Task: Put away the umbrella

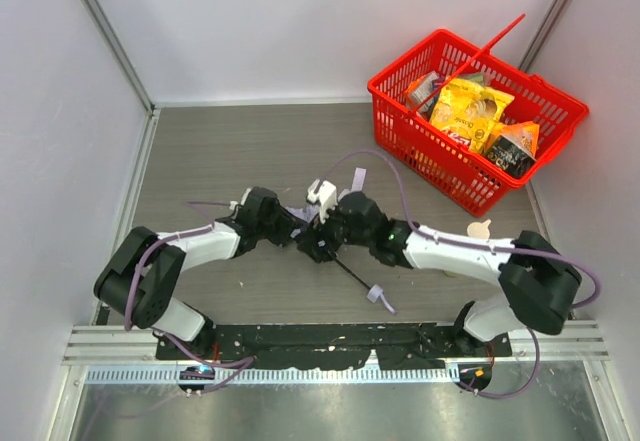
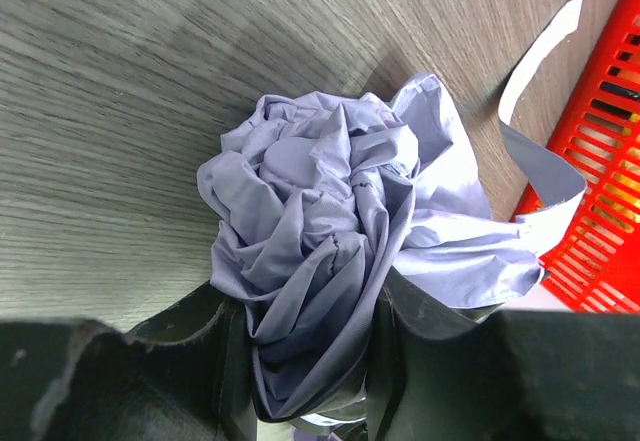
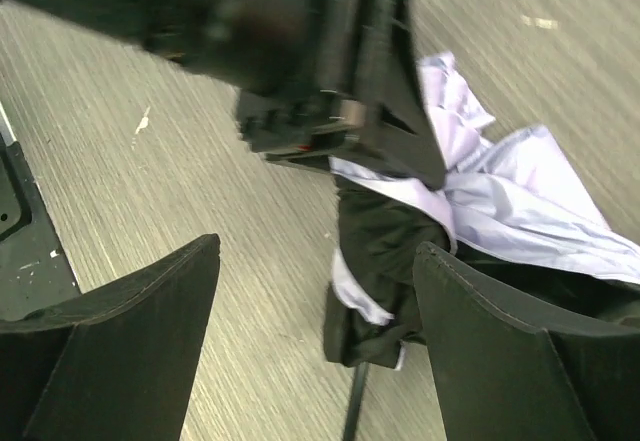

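umbrella (image 2: pixel 320 231): 1 | red basket (image 1: pixel 440 169): 1 | snack packets (image 1: pixel 470 111) in basket: at least 3 | grippers: 2, left gripper (image 2: pixel 305 296) and right gripper (image 3: pixel 318 251)

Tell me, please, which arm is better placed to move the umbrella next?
Left, probably: the left claw is shut on the umbrella, pinching its bunched fabric, while the right claw stands open beside it, gripping nothing.

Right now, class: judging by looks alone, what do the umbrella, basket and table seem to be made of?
Umbrella: thin matte fabric, probably synthetic; it crumples into soft folds.
Basket: glossy moulded plastic; uniform red slotted walls.
Table: matte grey wood-look, maybe laminate; straight grain lines.
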Controlling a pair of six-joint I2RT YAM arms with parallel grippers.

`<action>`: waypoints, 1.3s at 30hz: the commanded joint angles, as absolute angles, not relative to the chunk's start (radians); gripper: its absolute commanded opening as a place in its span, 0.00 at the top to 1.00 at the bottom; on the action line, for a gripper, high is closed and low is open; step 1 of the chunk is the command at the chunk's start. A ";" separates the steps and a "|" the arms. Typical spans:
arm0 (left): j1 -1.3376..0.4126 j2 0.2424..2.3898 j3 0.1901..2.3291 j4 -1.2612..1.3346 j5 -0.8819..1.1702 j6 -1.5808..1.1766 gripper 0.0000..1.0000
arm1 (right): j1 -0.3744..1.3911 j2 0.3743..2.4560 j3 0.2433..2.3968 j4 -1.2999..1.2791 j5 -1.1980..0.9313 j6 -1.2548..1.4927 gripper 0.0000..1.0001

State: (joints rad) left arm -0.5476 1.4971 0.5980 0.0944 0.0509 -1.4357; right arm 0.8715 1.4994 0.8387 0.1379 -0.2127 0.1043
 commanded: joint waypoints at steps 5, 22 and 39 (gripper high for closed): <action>-0.554 1.559 0.653 -0.308 0.083 -1.396 1.00 | 1.139 1.494 0.791 0.307 0.353 -0.202 0.17; -0.555 1.531 0.654 -0.374 0.069 -1.460 1.00 | 1.213 1.948 0.933 0.393 0.839 -0.330 0.58; -0.554 1.398 0.542 -0.104 -0.024 -1.421 0.29 | 0.865 1.832 0.890 0.186 -0.309 0.070 0.99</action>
State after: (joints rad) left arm -0.5472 1.4471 0.6098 -0.0231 0.0254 -1.4818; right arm 0.9520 1.7859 0.8787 0.3313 0.0620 -0.1047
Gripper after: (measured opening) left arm 0.593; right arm 0.184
